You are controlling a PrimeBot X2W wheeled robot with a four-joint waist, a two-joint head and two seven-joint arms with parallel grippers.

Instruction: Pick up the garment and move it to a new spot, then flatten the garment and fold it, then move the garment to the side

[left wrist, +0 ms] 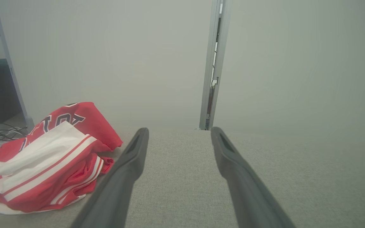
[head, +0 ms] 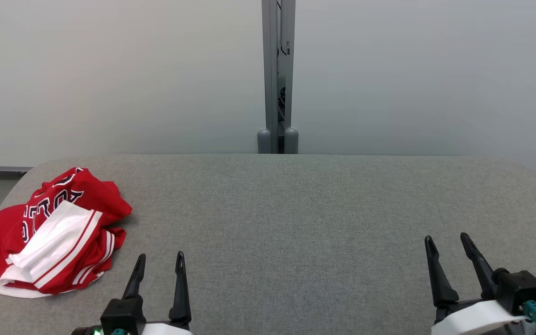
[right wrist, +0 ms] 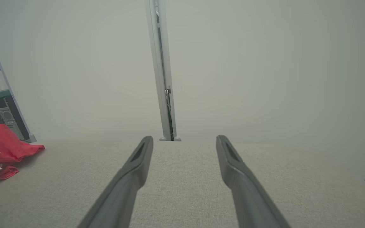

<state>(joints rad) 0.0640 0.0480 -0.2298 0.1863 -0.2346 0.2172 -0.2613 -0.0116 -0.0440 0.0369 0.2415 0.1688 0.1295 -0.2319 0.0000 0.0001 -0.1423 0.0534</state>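
The grey desk [head: 296,209] is stretching across the head view, against a pale wall. The red and white garment [head: 49,232] is lying crumpled on the desk's left side, reaching towards the far edge. The left tool [head: 161,254] is hovering just beside it, on its right, not touching it, fingers spread and gripping nothing. The right tool [head: 445,236] is hovering well apart, over the desk's right side, likewise spread wide and empty.

garment [head: 49,232]: smooth cloth | table [head: 296,223]: matt woven fabric | post [head: 278,74]: metal
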